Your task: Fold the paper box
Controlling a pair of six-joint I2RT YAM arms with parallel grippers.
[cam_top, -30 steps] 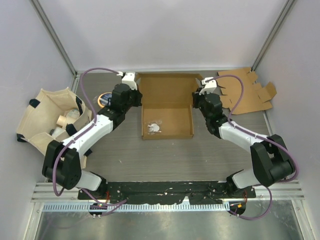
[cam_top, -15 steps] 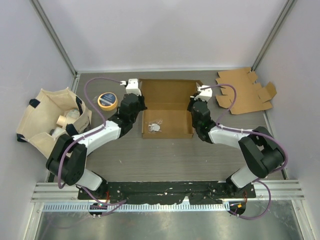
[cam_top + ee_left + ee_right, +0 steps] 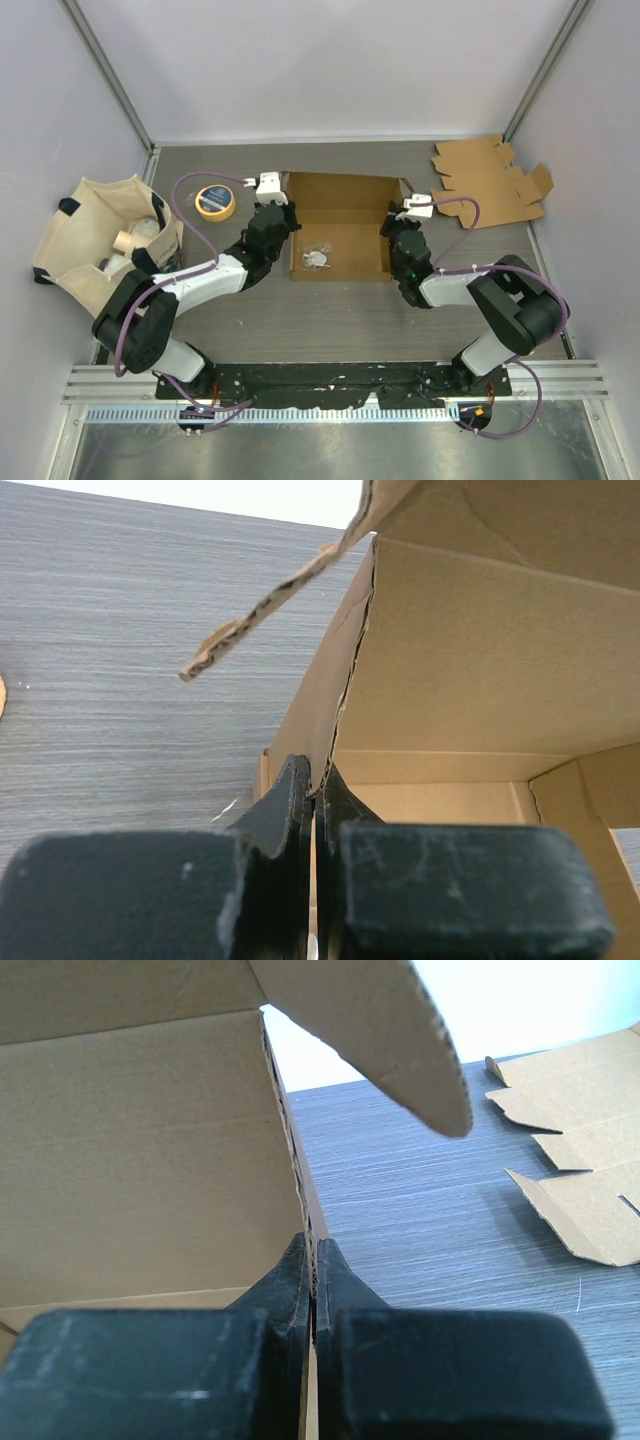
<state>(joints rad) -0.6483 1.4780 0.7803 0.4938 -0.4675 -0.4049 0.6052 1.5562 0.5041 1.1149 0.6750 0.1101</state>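
A brown cardboard box [image 3: 340, 215] stands open in the middle of the table, its lid panel raised at the back. A small clear packet [image 3: 317, 257] lies on its floor. My left gripper [image 3: 287, 222] is shut on the box's left side wall [image 3: 322, 705], pinching the cardboard edge between its fingers [image 3: 290, 800]. My right gripper [image 3: 391, 226] is shut on the right side wall [image 3: 300, 1175], the edge clamped between its fingers [image 3: 335, 1270]. A rounded flap [image 3: 390, 1030] hangs above the right wall. A thin flap edge [image 3: 262, 615] sticks out to the left of the left wall.
A flat unfolded cardboard blank [image 3: 490, 182] lies at the back right, also in the right wrist view [image 3: 575, 1150]. A yellow tape roll [image 3: 214, 201] sits left of the box. A beige cloth bag [image 3: 105, 240] with items stands at the far left.
Both grippers have pulled the box toward the near edge. The side walls and lid now stand more upright, and the box looks shorter from above.
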